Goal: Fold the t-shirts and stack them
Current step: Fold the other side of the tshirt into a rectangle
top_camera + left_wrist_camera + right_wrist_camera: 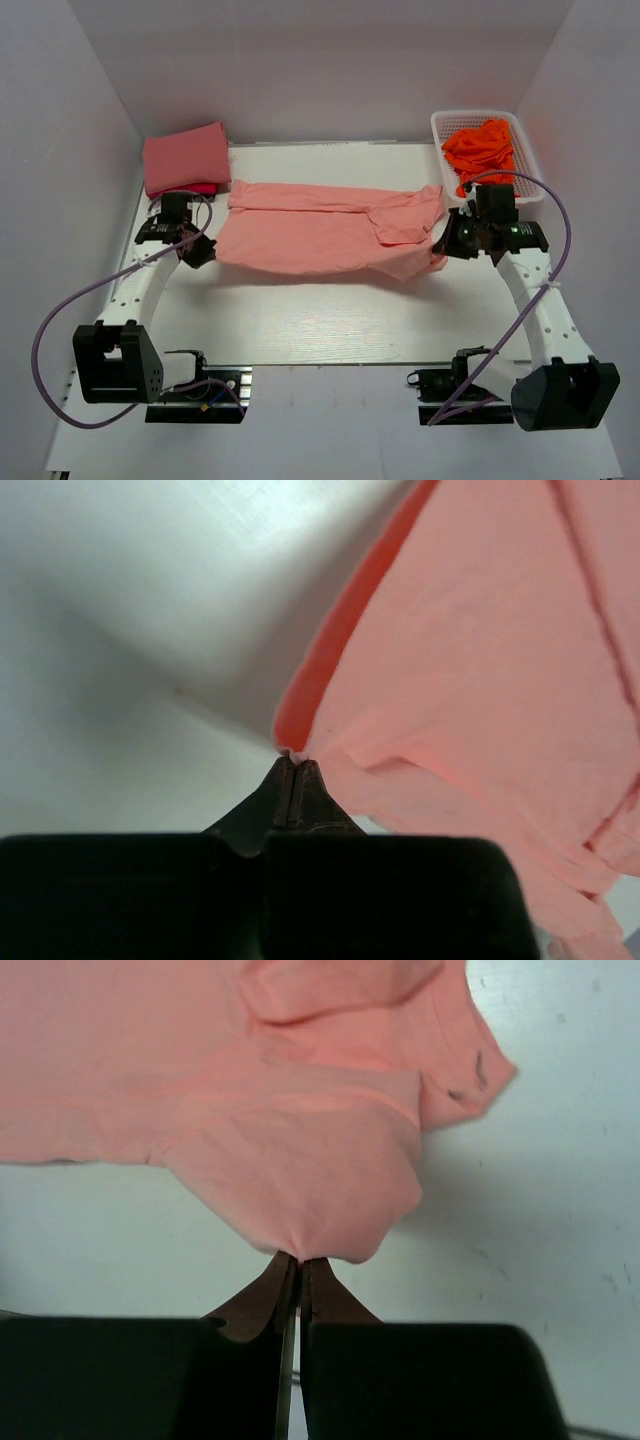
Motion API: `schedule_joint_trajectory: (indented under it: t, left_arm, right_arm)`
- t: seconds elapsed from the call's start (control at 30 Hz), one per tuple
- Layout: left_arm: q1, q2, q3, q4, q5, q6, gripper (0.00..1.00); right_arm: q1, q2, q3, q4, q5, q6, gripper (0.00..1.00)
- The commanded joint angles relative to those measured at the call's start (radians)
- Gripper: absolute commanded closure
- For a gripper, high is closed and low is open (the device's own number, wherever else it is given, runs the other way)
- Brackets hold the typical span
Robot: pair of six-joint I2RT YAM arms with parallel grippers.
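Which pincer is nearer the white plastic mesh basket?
Right. The right pincer sits beside the white plastic mesh basket; left pincer is across the table; both clamp the salmon-pink cotton t-shirt.

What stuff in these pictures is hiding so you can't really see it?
Top view: crumpled orange clothes in the white plastic basket, too bunched to count.
Top view: the folded salmon pink shirt covers most of the darker rose shirt beneath.
Left wrist view: the spread salmon t-shirt, pinched by the left gripper, runs off the right edge.
Right wrist view: beyond the right gripper, small dark marks on it, too tiny to identify.
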Motion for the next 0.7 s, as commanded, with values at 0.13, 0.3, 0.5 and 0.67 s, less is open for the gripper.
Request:
schedule_joint_trajectory:
  t: [0.13,0.3,0.5,0.67]
  left_arm:
    - [0.007,-0.085,-0.056,-0.107,-0.083,-0.013,1.00]
    - [0.007,-0.047,-0.045,-0.074,-0.072,-0.023,1.00]
    - [0.007,0.021,-0.013,0.000,-0.061,-0.047,1.00]
    - [0.007,0.121,0.065,0.044,-0.071,-0.067,1.00]
  right_arm:
    - [-0.008,-0.151,-0.055,-0.129,0.116,0.042,1.00]
    - [-0.008,-0.110,-0.046,-0.074,0.089,0.054,1.00]
    - [-0.010,0.034,0.086,-0.034,0.058,0.048,1.00]
    - [-0.010,0.210,0.205,-0.019,0.039,0.038,1.00]
